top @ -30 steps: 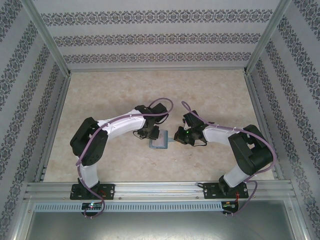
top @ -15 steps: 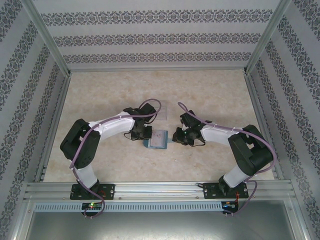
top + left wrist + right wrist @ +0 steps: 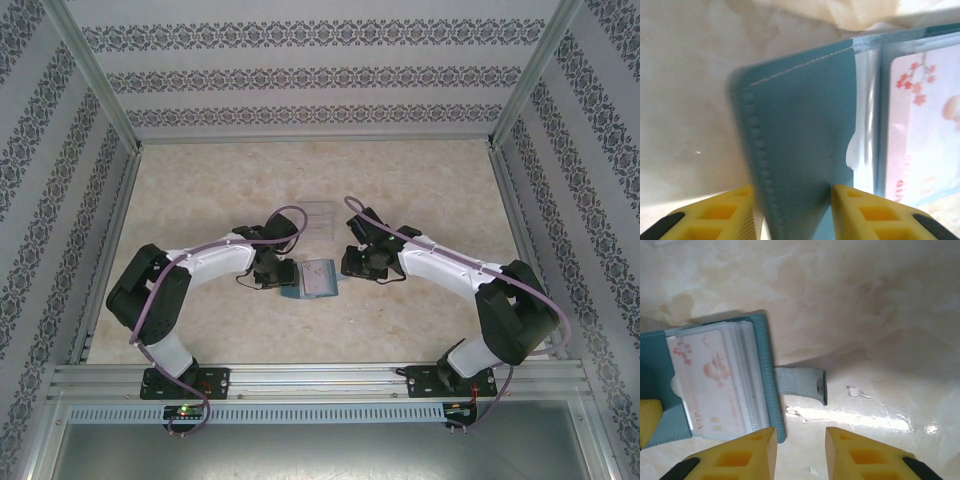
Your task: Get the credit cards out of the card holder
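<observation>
A clear tray (image 3: 318,218) sits on the marbled table (image 3: 430,190), at 12 o'clock from the holder (image 3: 318,278) and a little apart from it. The holder lies open mid-table, hemmed in by both arms. The left gripper (image 3: 792,200), at its 9 o'clock, is part open at the teal flap (image 3: 800,125). The right gripper (image 3: 800,442), at 3 o'clock, has its jaws apart over bare table, just beside the strap (image 3: 800,385). A pale card (image 3: 700,390) with reddish marks shows inside clear sleeves.
</observation>
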